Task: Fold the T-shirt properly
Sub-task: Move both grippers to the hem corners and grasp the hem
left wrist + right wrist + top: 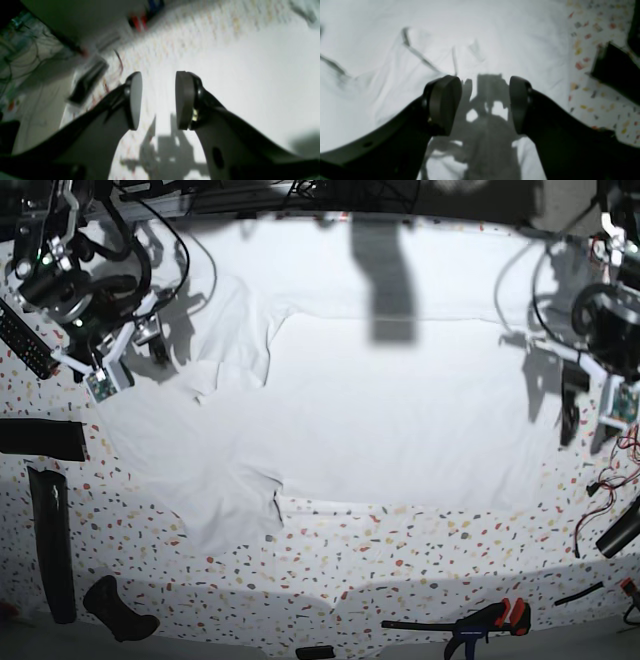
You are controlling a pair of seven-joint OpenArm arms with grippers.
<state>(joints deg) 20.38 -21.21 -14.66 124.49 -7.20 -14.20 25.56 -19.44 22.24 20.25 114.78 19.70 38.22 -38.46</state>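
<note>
We see the T-shirt (340, 410) spread across the middle of the desk (400, 565), a clamp (480, 620) at lower right, and a strap (52, 545) at lower left.

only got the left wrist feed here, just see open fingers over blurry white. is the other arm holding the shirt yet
Observer: No. The right gripper hangs open over the T-shirt, nothing between its fingers.
Operator: is the shirt flat at least
Observer: Mostly. The base view shows it spread wide, but wrinkled and folded over near the right arm's side.
Operator: anything else on the table i should know about
Observer: A clamp with red handles lies on the speckled surface at the front edge, clear of the shirt.
</note>
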